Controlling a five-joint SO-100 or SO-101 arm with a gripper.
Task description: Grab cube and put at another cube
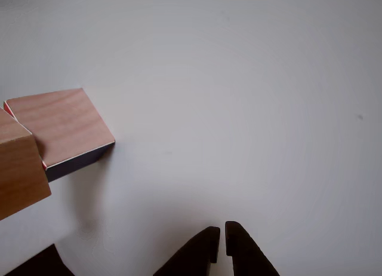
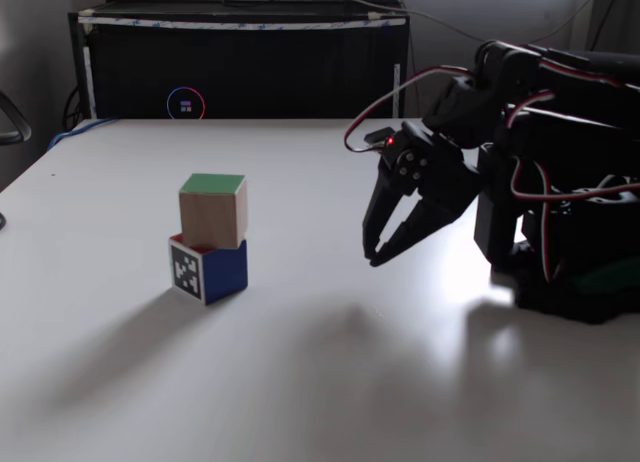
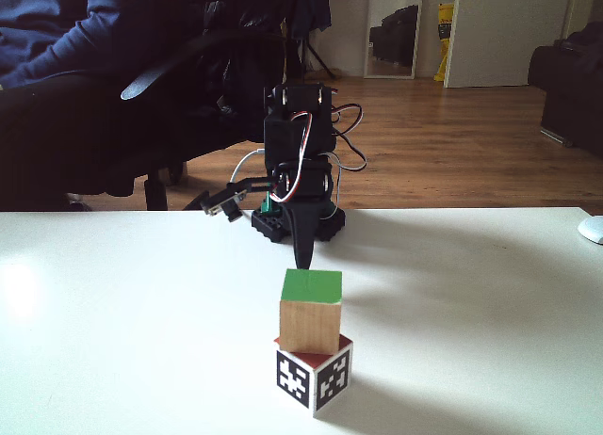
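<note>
Cube (image 2: 212, 211) with green top sits stacked on another cube (image 2: 212, 270); claw (image 2: 372, 254) hangs apart, nearly closed and empty, so placing looks done.

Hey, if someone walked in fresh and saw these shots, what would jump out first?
The two stacked cubes on the white table: the green-topped cube sits slightly askew on another cube, which carries black-and-white markers. Next, the dark arm's hand to the right in that fixed view, empty, nearly closed and clear of the stack.
</note>
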